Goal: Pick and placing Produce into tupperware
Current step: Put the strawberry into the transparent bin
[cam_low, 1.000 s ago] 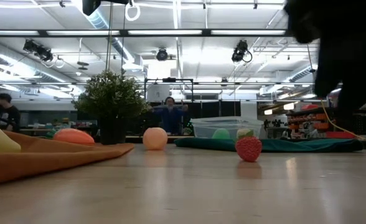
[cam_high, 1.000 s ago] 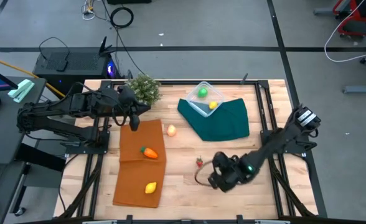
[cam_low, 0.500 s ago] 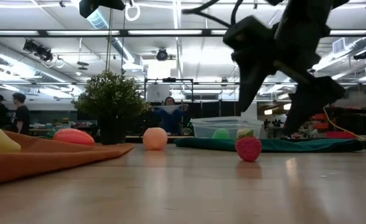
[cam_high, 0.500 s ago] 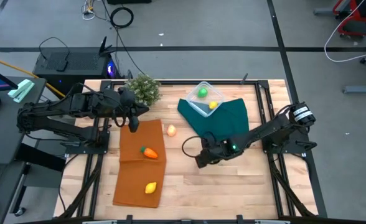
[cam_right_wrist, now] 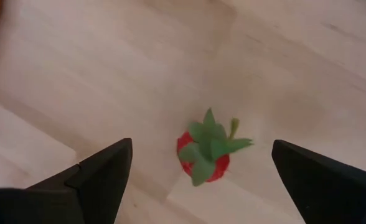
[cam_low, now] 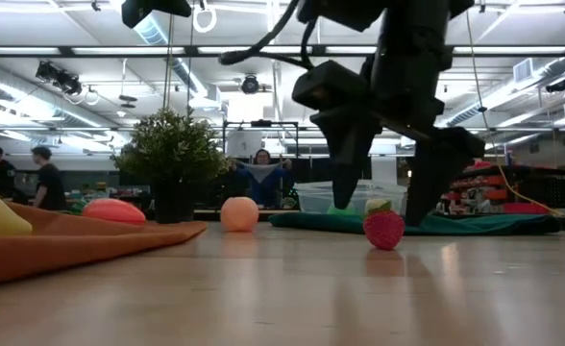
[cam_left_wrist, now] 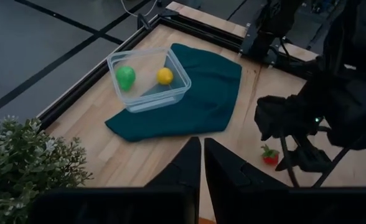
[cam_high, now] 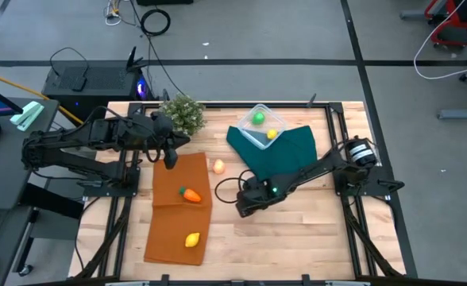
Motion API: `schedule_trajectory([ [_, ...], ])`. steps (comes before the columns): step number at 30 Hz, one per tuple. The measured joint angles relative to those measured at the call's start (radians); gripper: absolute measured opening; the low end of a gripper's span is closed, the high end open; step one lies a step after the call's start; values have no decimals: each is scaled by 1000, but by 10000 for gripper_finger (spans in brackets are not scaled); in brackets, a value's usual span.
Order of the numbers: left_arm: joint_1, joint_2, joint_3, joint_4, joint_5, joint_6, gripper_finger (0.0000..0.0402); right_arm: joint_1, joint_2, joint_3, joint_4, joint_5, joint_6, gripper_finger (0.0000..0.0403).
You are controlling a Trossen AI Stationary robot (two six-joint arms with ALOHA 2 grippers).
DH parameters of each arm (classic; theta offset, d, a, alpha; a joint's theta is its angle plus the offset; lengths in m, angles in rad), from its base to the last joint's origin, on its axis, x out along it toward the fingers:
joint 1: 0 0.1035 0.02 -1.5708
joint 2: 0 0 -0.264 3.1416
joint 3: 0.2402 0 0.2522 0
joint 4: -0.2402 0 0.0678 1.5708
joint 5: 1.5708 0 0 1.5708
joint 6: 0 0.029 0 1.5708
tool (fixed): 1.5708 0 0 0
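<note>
Tiny red strawberry (cam_right_wrist: 206,154) (leafy green cap) sits mid-frame on bare wood. Right gripper (cam_right_wrist: 201,171), spread wide, has swung in over it since earlier.

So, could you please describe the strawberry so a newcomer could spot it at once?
Start at the green cloth on the table; the strawberry lies on bare wood nearby, under the open right gripper. It is the only red piece, tiny with a green leafy cap.

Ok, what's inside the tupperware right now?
The tupperware holds a green ball and a yellow ball, apart from each other. Its clear walls hide nothing; it sits on the dark green cloth.
</note>
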Motion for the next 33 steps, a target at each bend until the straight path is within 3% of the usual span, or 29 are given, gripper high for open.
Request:
schedule_trajectory([
  [10,0,0,0,0,0,0,17,1,97,81,-80,-53,36,331],
  [33,0,0,0,0,0,-1,24,-6,91,80,-84,-61,34,195],
])
